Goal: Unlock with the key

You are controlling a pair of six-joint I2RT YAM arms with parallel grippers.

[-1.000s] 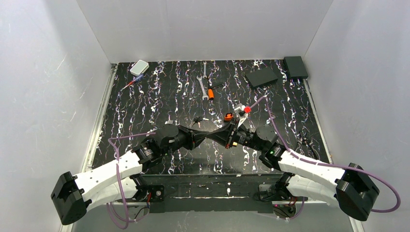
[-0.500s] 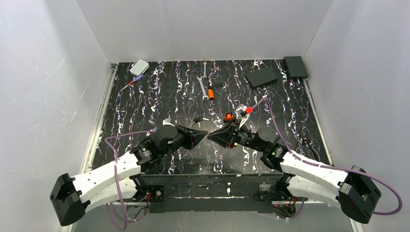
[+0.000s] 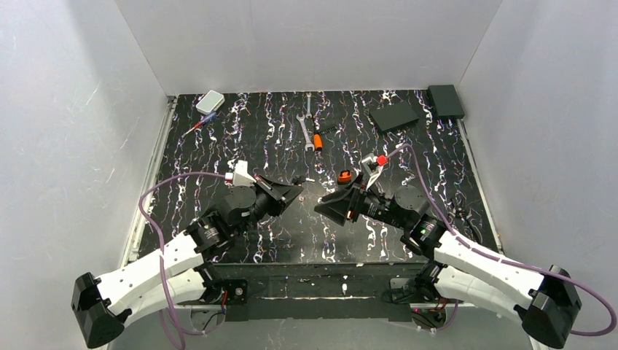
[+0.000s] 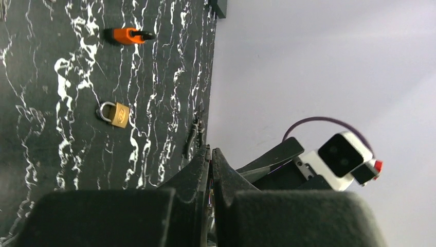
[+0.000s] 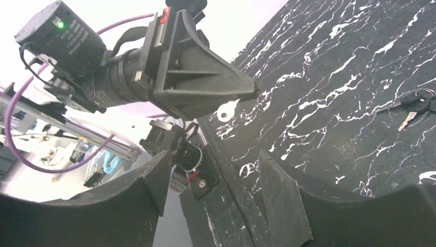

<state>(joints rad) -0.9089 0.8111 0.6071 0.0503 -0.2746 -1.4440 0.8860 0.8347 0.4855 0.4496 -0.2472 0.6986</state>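
Observation:
My left gripper (image 3: 296, 192) (image 4: 211, 152) is shut on the key (image 5: 226, 109), a small silvery piece. Its round holed end pokes out of the fingertips in the right wrist view. My right gripper (image 3: 321, 205) (image 5: 213, 155) faces it a short way off, open, with nothing between its fingers. A small brass padlock (image 4: 114, 114) with a silver shackle lies flat on the black marbled table (image 3: 218, 146), apart from both grippers. A ring of dark-headed keys (image 5: 415, 104) (image 3: 299, 179) lies on the table just beyond the left gripper.
Wrenches (image 3: 306, 124) and an orange-handled tool (image 3: 318, 141) (image 4: 128, 36) lie at the back centre. Two dark boxes (image 3: 394, 117) (image 3: 445, 101) sit back right, and a white box (image 3: 210, 101) back left. White walls close in the table.
The two grippers were touching tip to tip. Now they are apart: the right one has opened and drawn back right. The left one has pulled back left and turned, staying shut.

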